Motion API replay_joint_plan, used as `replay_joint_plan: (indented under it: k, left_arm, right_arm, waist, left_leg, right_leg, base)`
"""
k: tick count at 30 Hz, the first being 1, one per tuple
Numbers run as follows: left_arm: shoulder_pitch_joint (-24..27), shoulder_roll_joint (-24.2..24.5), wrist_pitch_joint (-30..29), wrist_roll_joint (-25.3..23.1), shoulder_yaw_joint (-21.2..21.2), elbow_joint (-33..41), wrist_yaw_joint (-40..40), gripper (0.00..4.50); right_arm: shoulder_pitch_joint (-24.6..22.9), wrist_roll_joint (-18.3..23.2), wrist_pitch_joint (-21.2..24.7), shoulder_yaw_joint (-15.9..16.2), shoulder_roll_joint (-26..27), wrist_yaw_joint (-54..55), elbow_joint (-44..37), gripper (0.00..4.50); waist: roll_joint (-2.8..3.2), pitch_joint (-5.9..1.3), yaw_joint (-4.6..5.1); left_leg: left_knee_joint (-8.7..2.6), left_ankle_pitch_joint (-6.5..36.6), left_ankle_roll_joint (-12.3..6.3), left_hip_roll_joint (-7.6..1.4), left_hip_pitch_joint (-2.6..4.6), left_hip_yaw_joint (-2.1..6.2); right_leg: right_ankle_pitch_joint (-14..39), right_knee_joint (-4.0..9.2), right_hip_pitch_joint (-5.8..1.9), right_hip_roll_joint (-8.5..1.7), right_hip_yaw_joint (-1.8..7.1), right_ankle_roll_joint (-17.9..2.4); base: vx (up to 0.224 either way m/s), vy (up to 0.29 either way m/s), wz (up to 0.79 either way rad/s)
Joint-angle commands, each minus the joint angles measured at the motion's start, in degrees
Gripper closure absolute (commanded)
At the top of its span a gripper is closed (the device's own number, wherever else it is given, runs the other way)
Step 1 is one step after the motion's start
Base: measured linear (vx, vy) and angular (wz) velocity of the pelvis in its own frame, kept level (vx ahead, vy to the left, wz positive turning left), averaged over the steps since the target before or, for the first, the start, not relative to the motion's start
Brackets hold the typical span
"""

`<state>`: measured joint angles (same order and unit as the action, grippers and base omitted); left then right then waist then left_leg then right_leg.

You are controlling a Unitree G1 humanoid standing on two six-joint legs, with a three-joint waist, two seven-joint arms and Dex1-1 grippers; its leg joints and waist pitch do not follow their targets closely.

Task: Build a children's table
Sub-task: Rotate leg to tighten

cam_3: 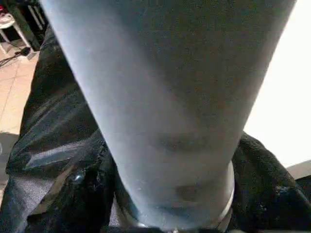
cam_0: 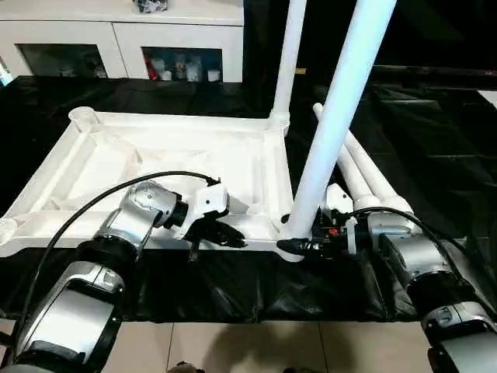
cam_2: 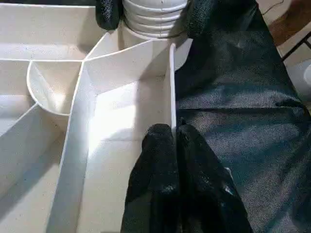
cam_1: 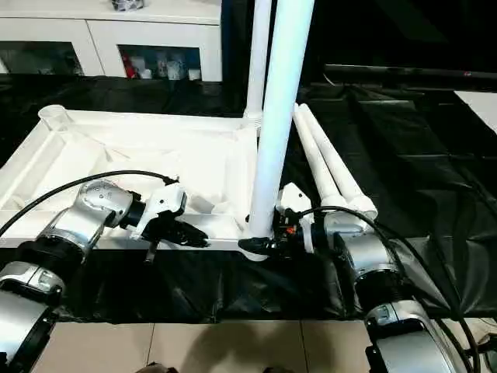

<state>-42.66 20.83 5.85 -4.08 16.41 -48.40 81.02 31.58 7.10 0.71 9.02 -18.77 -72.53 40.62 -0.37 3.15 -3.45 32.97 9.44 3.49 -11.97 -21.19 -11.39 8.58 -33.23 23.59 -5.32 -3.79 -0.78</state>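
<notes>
You had the tabletop lying underside up on the black cloth, ribs showing, which put the corner sockets where a leg can drop into them. One leg stood planted in the far right socket. The second leg rose from the near right corner, leaning a little to the right, so I judged it was not fully seated.

Your right gripper was clamped around that leg's base, right at the socket; the low hold looked chosen to steer the end into the hole. In the right wrist view the tube crowded right up to the lens.

Your left gripper had its fingers pinched together on the tabletop's near edge wall, just left of that corner. That read as a brace, keeping the light plastic from sliding while the leg was pushed in.

Two spare legs lay side by side on the cloth, right of the tabletop. The far left socket and the near left one were empty. Halfway there, by my count.
</notes>
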Motion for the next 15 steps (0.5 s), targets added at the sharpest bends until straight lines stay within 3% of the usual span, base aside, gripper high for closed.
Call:
replay_joint_plan:
  k: [1,5,6,7,8,10,11,15]
  left_arm:
    - [-1.0,-1.77,-1.4,-0.19,0.05,-0.18,-3.18,4.5]
    - [-1.66,-5.02,-4.25,-1.35,-0.53,-0.94,-11.31,4.5]
    - [-1.82,-6.55,-5.72,-1.5,-0.77,-0.99,-14.05,4.5]
    - [-1.99,-8.11,-7.0,-1.55,-1.1,-1.01,-16.75,4.5]
    - [-2.11,-9.5,-7.88,-1.7,-1.22,-0.97,-18.92,4.5]
    - [-2.27,-11.07,-8.64,-2.0,-1.15,-0.96,-21.14,4.5]
    - [-2.38,-12.51,-9.23,-2.16,-1.21,-0.92,-23.12,4.5]
    - [-2.29,-15.88,-9.36,-2.21,-0.88,-0.34,-26.12,4.5]
  right_arm:
    - [-0.29,-1.01,0.58,0.27,1.98,4.59,0.68,1.77]
    - [1.49,-3.37,-1.68,-3.72,5.54,23.7,7.27,1.78]
    - [2.01,-3.19,-1.57,-5.09,6.85,28.95,8.85,1.78]
    - [2.36,-3.01,-1.11,-6.18,8.08,33.42,9.74,1.79]
    - [2.58,-2.9,-0.66,-6.88,9.2,36.76,10.31,1.79]
    - [2.74,-3.14,-0.74,-7.08,10.51,39.62,10.68,1.79]
    - [3.03,-3.89,-1.03,-7.0,11.71,42.88,11.34,1.79]
    - [4.22,-4.18,-3.2,-7.88,15.75,49.32,13.2,1.79]
  waist:
    - [-0.58,-3.87,-0.11]
    - [-0.48,-3.53,0.58]
    - [-0.51,-3.44,1.09]
    - [-0.15,-3.45,1.42]
    - [-0.35,-3.47,1.89]
    - [-0.32,-3.51,2.06]
    - [0.02,-3.52,2.01]
    - [-0.08,-3.59,2.2]
  left_leg:
    - [-3.64,15.02,-2.5,-1.48,0.86,0.28]
    - [-3.88,18.64,-0.11,-1.24,1.4,0.7]
    - [-3.98,19.55,0.52,-1.16,1.23,0.88]
    - [-3.98,20.52,1.08,-1.11,1.45,1.06]
    - [-3.89,21.58,0.94,-1.03,1.56,1.0]
    - [-3.89,22.36,0.37,-0.98,1.48,1.01]
    - [-3.88,22.55,0.21,-0.93,1.5,1.08]
    - [-3.83,23.17,-0.11,-0.82,1.39,0.98]
  right_leg:
    - [17.61,3.39,-2.66,-2.67,1.96,-12.79]
    - [25.58,4.37,-2.04,-2.94,1.92,-10.51]
    - [27.63,4.47,-2.06,-2.95,1.86,-9.65]
    - [28.92,4.68,-1.94,-2.93,1.77,-9.13]
    - [29.25,4.96,-1.76,-2.72,1.72,-8.85]
    - [28.74,5.16,-1.75,-2.61,1.69,-8.76]
    - [28.44,5.15,-1.78,-2.62,1.66,-8.8]
    - [27.81,5.25,-1.66,-2.52,1.63,-8.69]
  base:
    - [0.0,0.0,0.0]
    - [0.0,0.0,0.0]
    - [0.0,0.0,0.0]
    - [0.0,0.0,0.0]
    - [0.0,0.0,0.0]
    - [0.0,0.0,0.0]
    - [0.0,0.0,0.0]
    - [0.0,0.0,0.0]
